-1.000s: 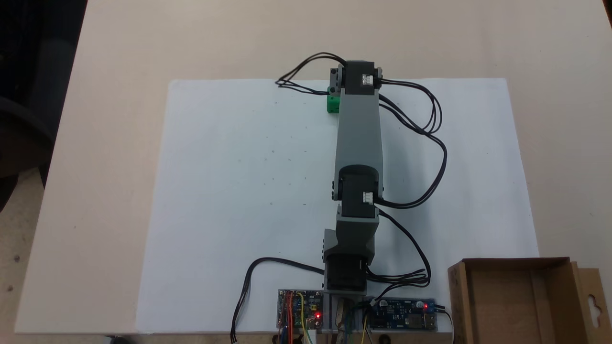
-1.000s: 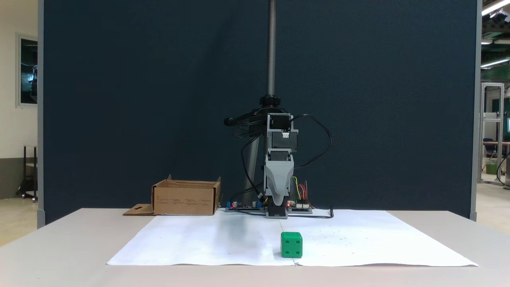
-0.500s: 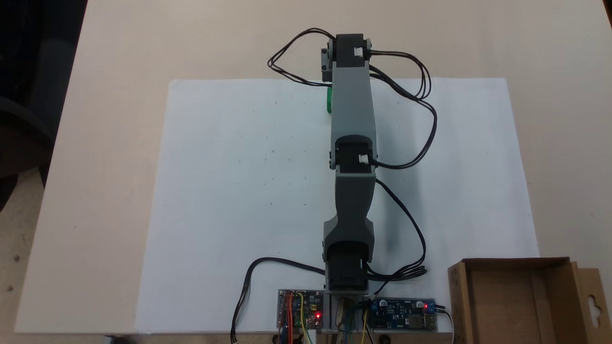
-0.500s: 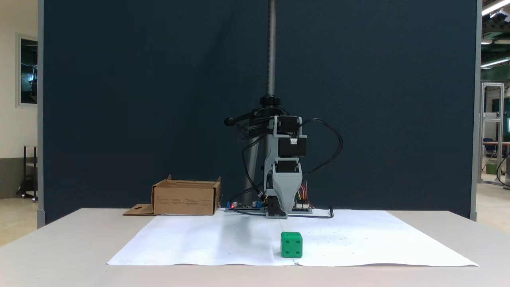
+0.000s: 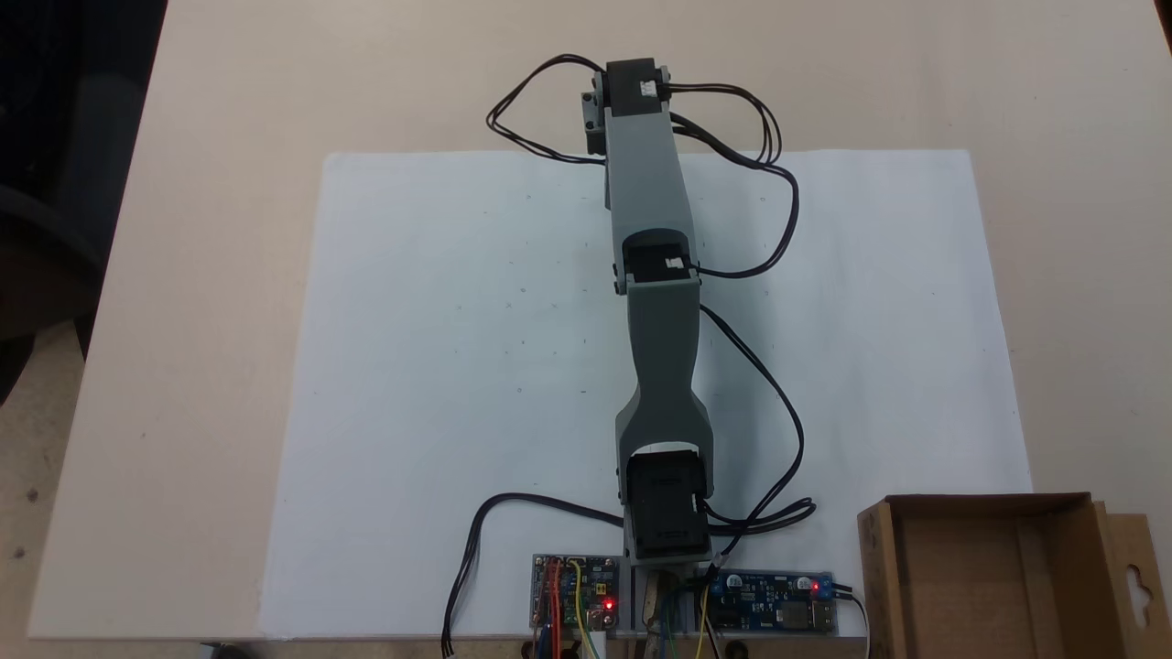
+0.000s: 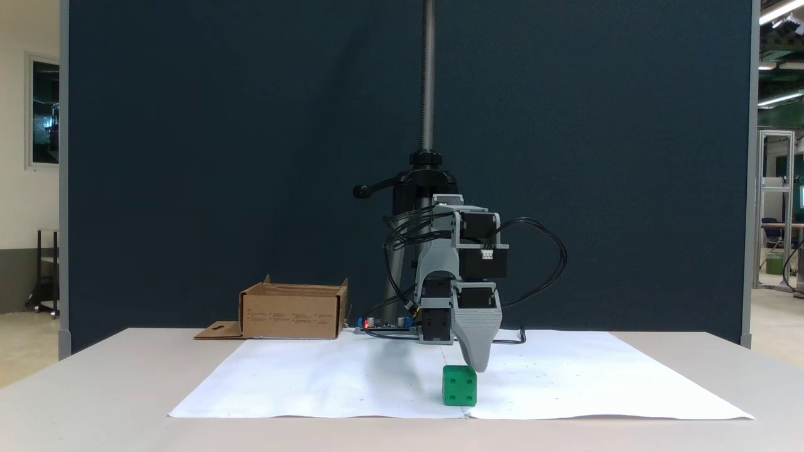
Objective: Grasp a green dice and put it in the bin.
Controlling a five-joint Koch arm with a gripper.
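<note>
A pale beige table carries a big white paper sheet; in both fixed views the sheet covers most of the middle. Behind the table in the front-on fixed view stands a dark blue partition, w/ a bright room showing past it at both sides. A metal pole on a black stand rises behind the arm.

The arm reaches from its base at the table's near edge in the top-down fixed view, straight across the sheet to the sheet's far edge. Circuit boards w/ red lights sit either side of the base.

The green dice sits flat on the sheet, close to the sheet's front edge in the front-on fixed view — a cube, so no long axis; one face w/ four pips squarely faces that camera, sides roughly parallel to the sheet edge. In the top-down fixed view the arm covers it.

The gripper points down, its grey tip just above the dice's top right corner, very near or touching — can't tell which. Only one jaw tip shows, so whether the jaws are spread or pressed together can't be told.

The bin — a brown cardboard box, open top, flap w/ a hang-hole — sits at the table's near right corner in the top-down fixed view, well apart from the dice.
</note>
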